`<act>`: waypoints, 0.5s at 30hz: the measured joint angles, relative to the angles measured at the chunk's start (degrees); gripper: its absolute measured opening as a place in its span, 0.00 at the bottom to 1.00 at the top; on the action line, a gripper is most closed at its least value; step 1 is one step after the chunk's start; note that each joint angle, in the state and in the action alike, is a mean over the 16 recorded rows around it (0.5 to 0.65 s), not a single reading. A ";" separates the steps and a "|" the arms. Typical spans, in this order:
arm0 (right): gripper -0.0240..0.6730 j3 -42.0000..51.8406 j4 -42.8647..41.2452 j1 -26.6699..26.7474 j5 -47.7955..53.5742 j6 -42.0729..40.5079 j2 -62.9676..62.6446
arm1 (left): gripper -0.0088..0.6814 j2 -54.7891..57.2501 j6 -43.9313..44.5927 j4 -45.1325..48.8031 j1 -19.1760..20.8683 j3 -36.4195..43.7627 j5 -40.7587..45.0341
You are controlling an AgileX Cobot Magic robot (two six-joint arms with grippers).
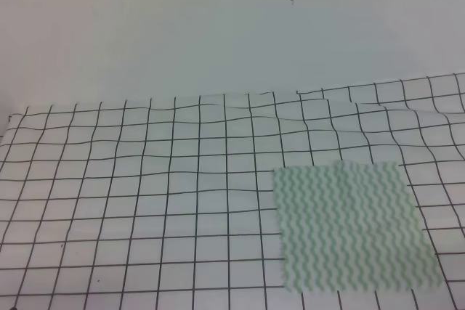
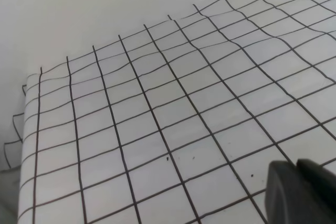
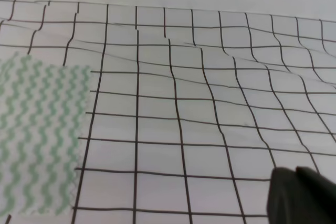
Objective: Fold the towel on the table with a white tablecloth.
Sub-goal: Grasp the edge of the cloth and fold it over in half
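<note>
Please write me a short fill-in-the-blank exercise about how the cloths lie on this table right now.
1. The thin mint-green and white wavy-striped towel lies ____ and unfolded.
2. In the exterior high view, it sits toward the ____ side of the table.
3. The large white tablecloth is printed with a black ____ of squares.
4. The towel shows in the ____ wrist view only.

Missing words: flat; right; grid; right

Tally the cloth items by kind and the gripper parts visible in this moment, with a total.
Green-and-white wavy-striped towel: 1
White grid tablecloth: 1
Left gripper, dark part at the left wrist view's corner: 1
Right gripper, dark part likewise: 1
Total: 4
</note>
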 joint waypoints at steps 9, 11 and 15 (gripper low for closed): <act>0.03 0.00 0.00 0.00 -0.02 0.00 0.00 | 0.01 -0.08 0.00 0.01 -0.01 0.11 -0.06; 0.03 0.00 0.00 0.00 -0.01 0.00 0.00 | 0.01 -0.08 0.00 0.01 -0.01 0.11 -0.06; 0.03 0.00 0.00 0.00 0.01 0.00 0.00 | 0.01 -0.08 0.00 0.00 -0.01 0.00 0.00</act>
